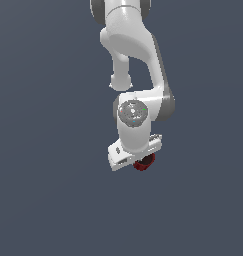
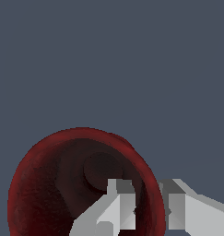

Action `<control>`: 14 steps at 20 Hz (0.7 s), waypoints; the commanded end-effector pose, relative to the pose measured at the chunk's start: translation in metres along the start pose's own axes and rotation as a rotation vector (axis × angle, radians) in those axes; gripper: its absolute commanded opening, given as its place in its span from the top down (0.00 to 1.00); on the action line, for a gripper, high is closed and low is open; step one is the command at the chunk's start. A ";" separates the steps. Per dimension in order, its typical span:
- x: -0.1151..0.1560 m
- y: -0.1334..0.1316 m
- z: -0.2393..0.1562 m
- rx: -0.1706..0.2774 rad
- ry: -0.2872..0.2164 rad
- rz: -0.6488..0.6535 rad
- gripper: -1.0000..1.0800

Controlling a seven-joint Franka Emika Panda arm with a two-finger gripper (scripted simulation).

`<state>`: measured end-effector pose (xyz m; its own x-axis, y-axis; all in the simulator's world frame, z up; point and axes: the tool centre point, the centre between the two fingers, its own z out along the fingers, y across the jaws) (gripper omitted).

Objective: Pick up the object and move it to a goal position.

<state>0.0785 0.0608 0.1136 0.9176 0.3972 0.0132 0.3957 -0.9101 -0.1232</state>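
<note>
The dark red mug (image 2: 62,184) fills much of the wrist view, seen from above into its dark interior. My gripper (image 2: 148,203) straddles the mug's rim wall, with one finger (image 2: 115,207) inside the mug and the other finger (image 2: 185,203) outside it. The jaws stand close on the wall, gripping it. In the exterior view the white arm hangs down over the grey floor, and only a small part of the mug (image 1: 143,163) shows under the white hand (image 1: 133,152). The fingers are hidden there, and the mug's handle does not show.
Plain dark grey floor (image 1: 43,200) lies all around the arm, with no other objects in either view.
</note>
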 end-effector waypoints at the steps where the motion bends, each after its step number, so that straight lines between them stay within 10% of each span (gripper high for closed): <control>1: -0.007 -0.005 -0.017 -0.002 0.004 -0.001 1.00; 14: -0.064 -0.039 -0.123 -0.003 0.004 -0.001 1.00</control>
<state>0.0166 0.0566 0.2240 0.9175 0.3974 0.0140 0.3960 -0.9101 -0.1218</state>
